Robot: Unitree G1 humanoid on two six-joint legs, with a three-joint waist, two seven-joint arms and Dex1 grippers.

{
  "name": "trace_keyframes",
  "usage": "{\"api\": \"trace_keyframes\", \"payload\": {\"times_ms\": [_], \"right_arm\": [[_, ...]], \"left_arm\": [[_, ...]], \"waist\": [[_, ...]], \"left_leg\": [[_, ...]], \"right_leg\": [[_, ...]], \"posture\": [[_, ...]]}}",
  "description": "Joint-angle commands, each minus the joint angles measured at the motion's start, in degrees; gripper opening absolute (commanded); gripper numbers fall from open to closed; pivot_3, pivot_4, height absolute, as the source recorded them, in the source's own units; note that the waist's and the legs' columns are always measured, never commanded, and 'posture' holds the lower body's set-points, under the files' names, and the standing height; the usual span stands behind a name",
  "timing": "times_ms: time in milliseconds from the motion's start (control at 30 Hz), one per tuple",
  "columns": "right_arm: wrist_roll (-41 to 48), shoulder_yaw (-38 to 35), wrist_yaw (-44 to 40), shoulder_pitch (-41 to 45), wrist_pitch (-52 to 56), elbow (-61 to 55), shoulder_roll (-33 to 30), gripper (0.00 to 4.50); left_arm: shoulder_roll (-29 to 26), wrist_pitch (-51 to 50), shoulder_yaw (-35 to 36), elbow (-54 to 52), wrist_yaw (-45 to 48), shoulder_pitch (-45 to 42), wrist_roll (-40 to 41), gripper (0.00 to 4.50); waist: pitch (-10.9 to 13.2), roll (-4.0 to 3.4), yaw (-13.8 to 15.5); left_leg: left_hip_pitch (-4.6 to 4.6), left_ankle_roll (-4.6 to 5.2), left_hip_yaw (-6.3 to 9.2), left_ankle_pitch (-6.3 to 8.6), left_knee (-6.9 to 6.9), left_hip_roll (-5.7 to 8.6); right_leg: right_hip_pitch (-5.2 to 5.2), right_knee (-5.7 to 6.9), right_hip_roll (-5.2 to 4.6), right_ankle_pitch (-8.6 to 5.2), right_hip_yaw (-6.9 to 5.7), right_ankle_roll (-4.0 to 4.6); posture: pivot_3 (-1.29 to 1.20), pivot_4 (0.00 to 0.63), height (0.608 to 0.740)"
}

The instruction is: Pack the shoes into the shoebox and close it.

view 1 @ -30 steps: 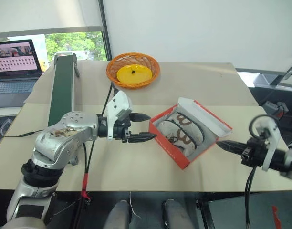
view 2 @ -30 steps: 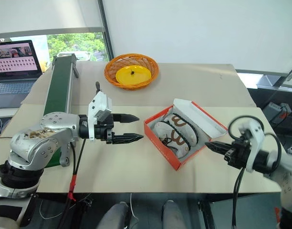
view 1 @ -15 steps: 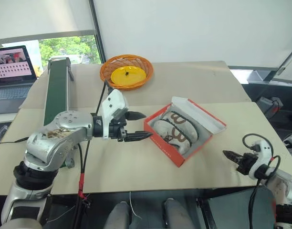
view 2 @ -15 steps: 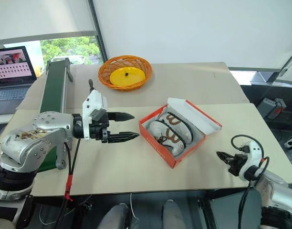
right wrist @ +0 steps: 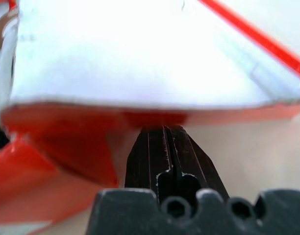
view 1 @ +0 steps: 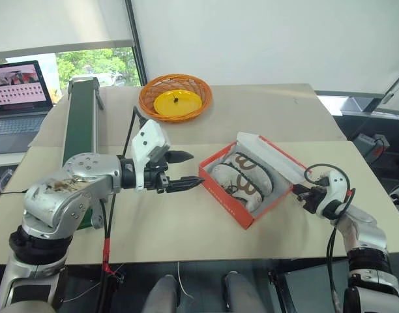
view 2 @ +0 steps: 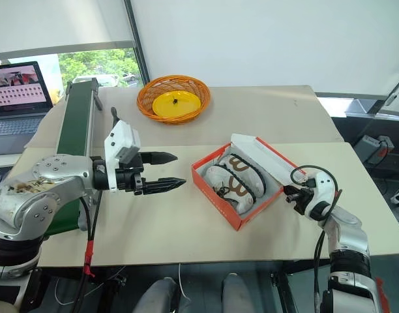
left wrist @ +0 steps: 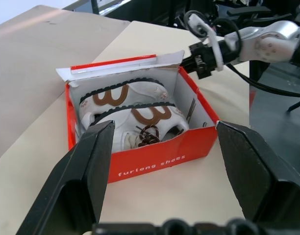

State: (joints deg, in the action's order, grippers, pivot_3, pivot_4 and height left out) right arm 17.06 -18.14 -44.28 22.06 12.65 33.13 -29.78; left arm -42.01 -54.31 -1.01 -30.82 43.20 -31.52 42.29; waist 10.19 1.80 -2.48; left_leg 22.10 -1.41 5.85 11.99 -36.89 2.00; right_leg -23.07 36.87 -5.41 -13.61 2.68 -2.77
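The right gripper [right wrist: 170,139] has its fingers pressed together, tips tucked under the raised lid of the shoebox [view 1: 233,207], hidden there. The left gripper [view 1: 188,171] hangs spread wide, holding nothing, just beside the box's left corner. Both shoes [left wrist: 133,115] lie inside, partly masked by the walls

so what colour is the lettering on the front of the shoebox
White, printed on the red-orange front wall of the shoebox. It shows best in the left wrist view.
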Motion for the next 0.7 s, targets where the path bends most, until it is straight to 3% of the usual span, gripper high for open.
{"api": "trace_keyframes", "payload": {"times_ms": [33, 300, 433, 567, 700], "right_arm": [[3.39, -2.45, -0.39, 0.88, -2.94, -2.56, 0.60, 0.08], [15.79, -5.52, -3.34, -2.39, 7.48, -14.63, 2.96, 0.08], [26.17, -8.67, -3.08, -3.43, 15.96, -22.18, 4.11, 0.08], [33.49, -7.81, -4.94, -6.70, 24.63, -29.90, 3.23, 0.08], [35.26, -4.31, -7.55, -9.70, 30.16, -34.54, 0.50, 0.08]], "left_arm": [[-0.32, -0.18, 1.44, -1.66, -0.65, -0.77, 0.88, 3.52], [0.03, 1.21, -0.06, -0.25, -0.01, -1.64, -0.21, 3.52], [0.33, 1.81, -0.70, 0.42, 0.57, -2.02, -0.76, 3.52], [0.54, 2.53, -1.26, 0.96, 1.08, -2.31, -1.45, 3.52], [0.81, 2.86, -1.52, 1.41, 1.37, -2.57, -1.82, 3.52]], "waist": [[0.00, 0.00, -0.02], [0.02, -0.03, -0.14], [0.03, -0.05, -0.14], [0.04, -0.06, 0.00], [0.04, -0.06, 0.07]], "left_leg": [[0.00, 0.00, 0.00, 0.00, 0.00, 0.00], [-0.01, 0.00, 0.00, 0.00, 0.01, -0.03], [0.00, 0.00, 0.01, 0.00, 0.01, -0.03], [0.00, 0.00, 0.04, 0.00, 0.02, -0.04], [0.04, 0.01, 0.04, 0.01, 0.02, -0.04]], "right_leg": [[0.00, 0.00, 0.01, 0.00, 0.00, 0.00], [-0.01, 0.01, 0.04, 0.02, 0.01, 0.04], [-0.01, 0.01, 0.03, 0.03, 0.01, 0.04], [-0.01, 0.00, 0.05, 0.00, -0.01, 0.01], [-0.01, -0.04, 0.05, -0.04, -0.02, -0.07]], "posture": [[0.00, 0.150, 0.740], [0.00, 0.150, 0.740], [0.00, 0.150, 0.740], [0.00, 0.150, 0.740], [0.00, 0.150, 0.740]]}}
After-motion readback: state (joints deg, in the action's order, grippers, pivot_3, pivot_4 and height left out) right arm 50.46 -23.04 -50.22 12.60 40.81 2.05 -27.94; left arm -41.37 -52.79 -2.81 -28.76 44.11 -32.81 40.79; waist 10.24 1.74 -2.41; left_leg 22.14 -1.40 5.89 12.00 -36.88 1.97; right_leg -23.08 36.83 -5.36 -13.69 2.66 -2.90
